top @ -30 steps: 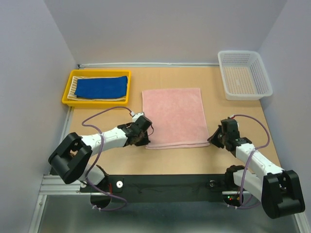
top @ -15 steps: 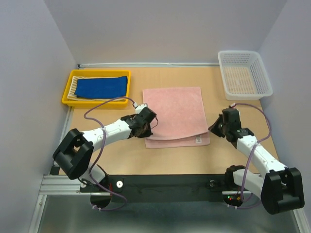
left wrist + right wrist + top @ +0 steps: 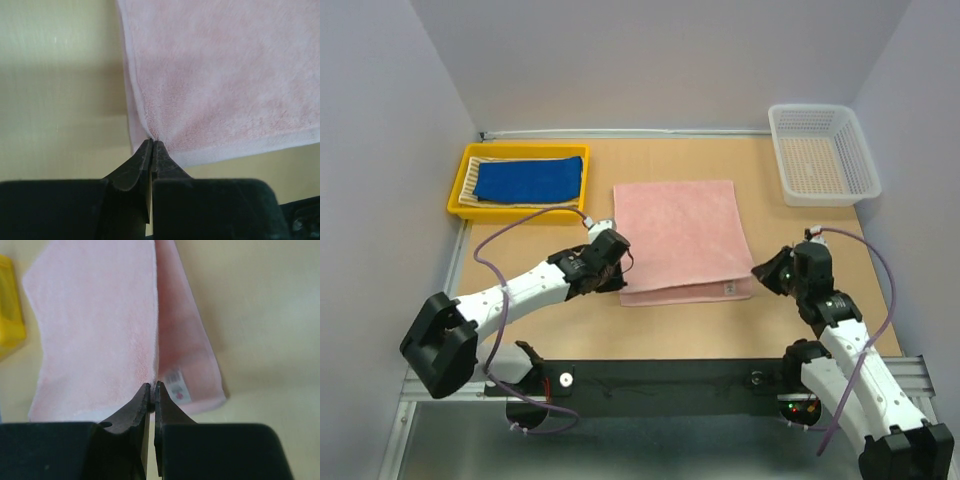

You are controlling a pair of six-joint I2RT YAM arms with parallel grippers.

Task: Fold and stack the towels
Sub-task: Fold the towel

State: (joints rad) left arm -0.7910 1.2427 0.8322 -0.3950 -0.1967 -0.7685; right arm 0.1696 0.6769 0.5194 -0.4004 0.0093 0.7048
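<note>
Clenched to a thin seam on the fleecy upper layer of the pink towel (image 3: pixel 680 225): left gripper (image 3: pixel 151 143) at its near left corner, right gripper (image 3: pixel 151 386) at its near right edge, just beside the small white label (image 3: pixel 178 385). Mid-table (image 3: pixel 570 325), a soft doubled rectangle, upper layer lifted in front, lower layer peeking out along the near edge. Farther out, blue towel (image 3: pixel 530 181) folded atop the striped towel (image 3: pixel 473 178) in the yellow tray (image 3: pixel 454 200), far left; white mesh basket (image 3: pixel 825 196), far right.

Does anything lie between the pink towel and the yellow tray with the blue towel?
Nothing visible does: only bare table lies between the pink towel and the yellow tray at far left.
</note>
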